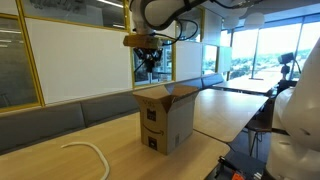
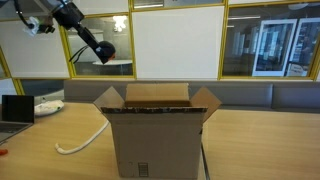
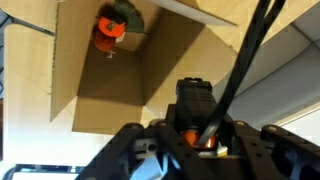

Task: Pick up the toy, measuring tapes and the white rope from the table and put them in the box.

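Wooden table (image 2: 260,130) surface runs in front of a glass-walled office. On its left part the white rope (image 2: 85,140) lies in a loose curve, apart from the box (image 2: 160,145), which stands open in the middle. I judge the rope to be light and limp. It is better taken near its middle, but the ends will hang down and may catch on the flaps. Above the box the gripper (image 1: 148,57) is closed on a measuring tape (image 3: 193,138), a hard smooth case that could slip if held only by an edge. Deep in the box, the wrist view shows the toy (image 3: 127,14) and another measuring tape (image 3: 106,30) close together in one corner.
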`<state>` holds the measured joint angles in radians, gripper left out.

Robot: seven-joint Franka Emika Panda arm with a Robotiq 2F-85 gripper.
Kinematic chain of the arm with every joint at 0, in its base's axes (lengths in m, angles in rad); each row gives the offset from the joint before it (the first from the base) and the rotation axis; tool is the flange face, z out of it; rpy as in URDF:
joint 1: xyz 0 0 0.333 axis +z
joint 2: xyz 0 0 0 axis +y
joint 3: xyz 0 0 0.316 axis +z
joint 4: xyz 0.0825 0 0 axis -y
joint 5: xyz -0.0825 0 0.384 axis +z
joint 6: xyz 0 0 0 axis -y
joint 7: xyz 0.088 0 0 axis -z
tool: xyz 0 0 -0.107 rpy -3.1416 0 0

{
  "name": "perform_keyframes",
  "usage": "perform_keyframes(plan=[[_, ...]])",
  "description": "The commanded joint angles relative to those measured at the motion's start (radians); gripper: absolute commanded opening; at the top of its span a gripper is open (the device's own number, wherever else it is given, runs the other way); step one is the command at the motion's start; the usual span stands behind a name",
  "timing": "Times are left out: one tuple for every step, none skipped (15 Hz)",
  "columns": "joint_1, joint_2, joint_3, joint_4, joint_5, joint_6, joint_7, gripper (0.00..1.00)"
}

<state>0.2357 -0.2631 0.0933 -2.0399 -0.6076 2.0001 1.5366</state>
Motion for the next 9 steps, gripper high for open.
perform_keyframes(plan=[[-0.131, -0.061, -0.042, -0.072, 0.077, 0.056, -0.072, 0.19], [-0.16, -0.045, -0.064, -0.077, 0.112, 0.086, -0.105, 0.19], [-0.187, -0.023, -0.083, -0.08, 0.149, 0.115, -0.139, 0.19], [-0.208, 0.008, -0.103, -0.083, 0.192, 0.15, -0.176, 0.19], [-0.228, 0.033, -0.116, -0.09, 0.23, 0.177, -0.21, 0.19], [-0.243, 0.07, -0.131, -0.096, 0.277, 0.212, -0.247, 0.19], [-0.257, 0.099, -0.139, -0.1, 0.316, 0.233, -0.277, 0.19], [-0.267, 0.135, -0.146, -0.107, 0.358, 0.257, -0.309, 0.19], [-0.275, 0.171, -0.152, -0.107, 0.398, 0.272, -0.339, 0.19]])
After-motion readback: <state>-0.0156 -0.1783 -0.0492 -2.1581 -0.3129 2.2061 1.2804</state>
